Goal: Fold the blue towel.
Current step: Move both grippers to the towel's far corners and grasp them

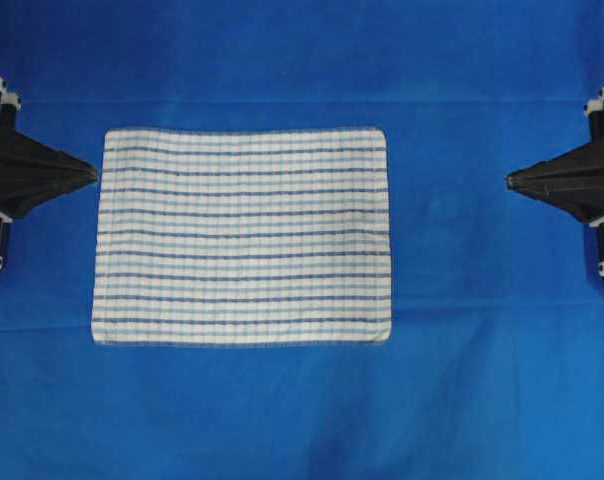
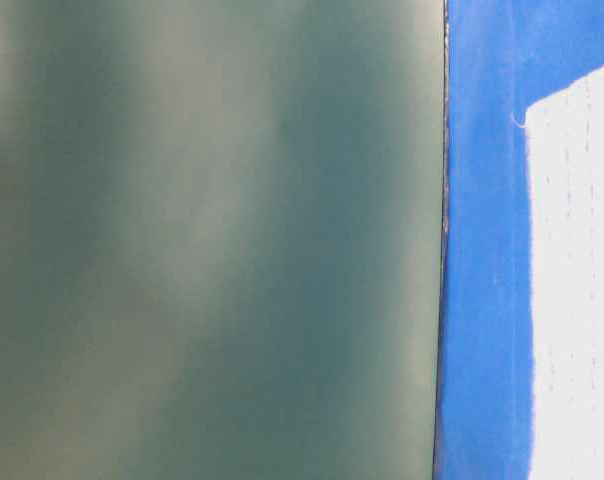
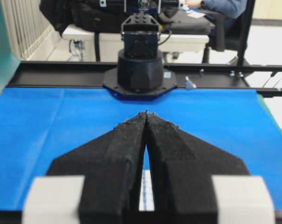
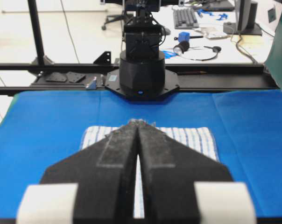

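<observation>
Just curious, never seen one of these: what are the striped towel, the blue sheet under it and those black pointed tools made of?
The blue towel looks like woven cotton: matte, fine check weave, stitched hem. The table covering seems thin, smooth fabric or paper-like sheet; faint fold creases show. The left tool and right tool look like rough, grainy black plastic, possibly printed.

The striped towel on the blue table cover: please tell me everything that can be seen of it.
The white rectangular cloth towel with thin light-blue and dark-blue stripes lies flat and fully unfolded on the plain bright-blue table covering, left of the middle in the overhead view. Its woven fabric shows a fine check, with rounded corners, stitched hems and only slight waviness. Its long sides run left to right. The shut left gripper points at its left edge, close to the upper corner; contact cannot be judged. The shut right gripper is well apart.
</observation>
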`<state>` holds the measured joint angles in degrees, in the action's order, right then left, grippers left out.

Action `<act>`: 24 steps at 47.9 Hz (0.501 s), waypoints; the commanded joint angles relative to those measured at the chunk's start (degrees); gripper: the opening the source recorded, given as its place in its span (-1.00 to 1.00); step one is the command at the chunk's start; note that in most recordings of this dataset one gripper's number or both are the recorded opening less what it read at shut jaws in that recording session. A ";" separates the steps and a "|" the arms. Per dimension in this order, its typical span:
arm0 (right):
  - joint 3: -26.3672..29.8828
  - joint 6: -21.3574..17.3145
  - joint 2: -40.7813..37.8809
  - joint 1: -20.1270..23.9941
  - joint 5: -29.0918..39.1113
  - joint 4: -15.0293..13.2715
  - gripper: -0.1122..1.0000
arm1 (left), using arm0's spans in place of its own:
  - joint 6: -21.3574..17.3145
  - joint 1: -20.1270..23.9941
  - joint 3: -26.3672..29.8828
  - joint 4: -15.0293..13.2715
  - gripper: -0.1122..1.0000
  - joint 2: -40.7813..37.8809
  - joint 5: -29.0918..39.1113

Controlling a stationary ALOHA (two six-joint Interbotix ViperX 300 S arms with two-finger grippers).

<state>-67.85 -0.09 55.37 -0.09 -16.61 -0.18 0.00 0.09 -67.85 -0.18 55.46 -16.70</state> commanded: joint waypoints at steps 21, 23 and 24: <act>5.98 -2.64 -13.71 -8.44 3.08 0.35 -0.80 | 0.70 10.90 -0.09 -1.41 -0.81 -1.67 12.39; 6.33 -3.08 -15.29 -9.49 2.99 0.35 -0.80 | 0.70 11.78 -0.18 -1.41 -0.80 -1.85 13.80; 6.50 -3.25 -16.08 -10.11 2.99 0.35 -0.80 | 0.62 12.22 -0.18 -1.41 -0.80 -2.02 14.41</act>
<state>-63.37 -2.90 41.92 -8.26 -13.36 -0.09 0.62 10.72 -68.55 -1.49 54.23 -4.13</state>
